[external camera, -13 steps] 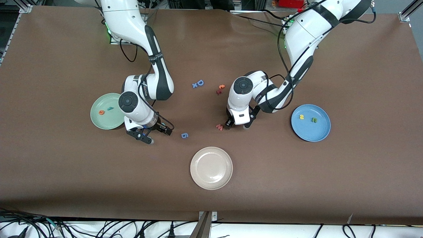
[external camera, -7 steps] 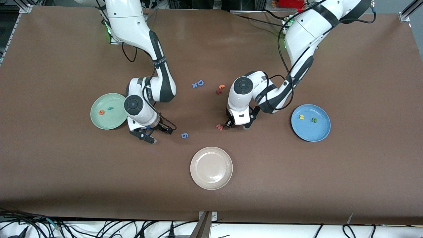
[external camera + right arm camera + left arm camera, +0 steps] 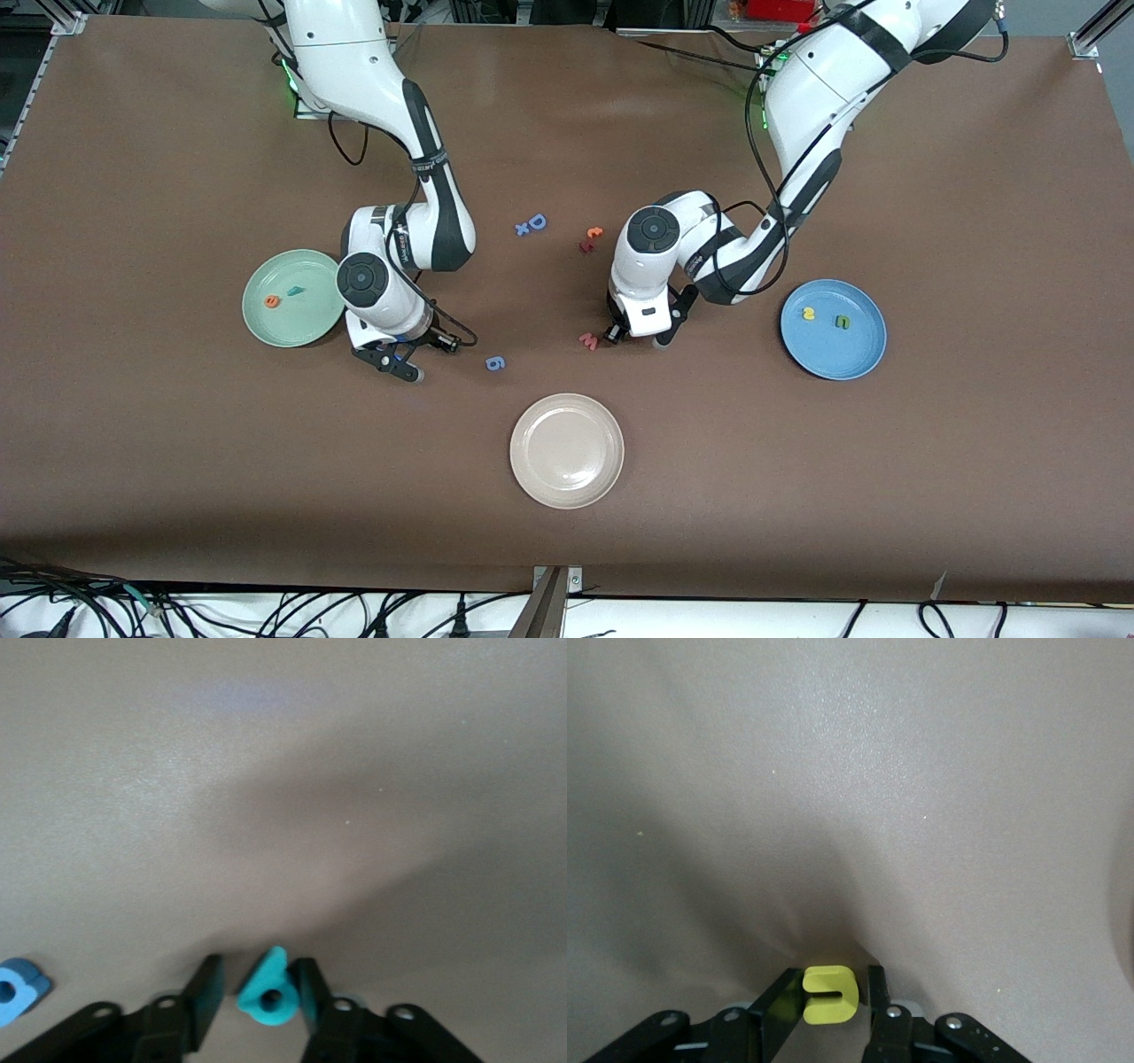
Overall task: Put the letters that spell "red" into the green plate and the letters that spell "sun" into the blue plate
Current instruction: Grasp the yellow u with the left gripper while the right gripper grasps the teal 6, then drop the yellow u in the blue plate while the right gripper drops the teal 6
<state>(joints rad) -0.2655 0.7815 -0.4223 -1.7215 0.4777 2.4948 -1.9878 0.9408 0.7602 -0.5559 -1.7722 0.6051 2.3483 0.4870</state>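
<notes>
Left jaws narrower round yellow u [image 3: 830,995]; right round teal d [image 3: 268,999].

The green plate [image 3: 292,298] is seen toward the right arm's end of the brown table [image 3: 177,496], the blue plate [image 3: 833,329] toward the left arm's end, a beige plate [image 3: 567,450] nearest the front edge.

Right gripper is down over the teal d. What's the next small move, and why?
Probably close the right gripper fully on the teal d before lifting: it lies on the table between the fingers, a gap showing at one. The green plate nearby holds the orange e and teal r. The left gripper, beside the w, is still part open round the yellow u.
</notes>
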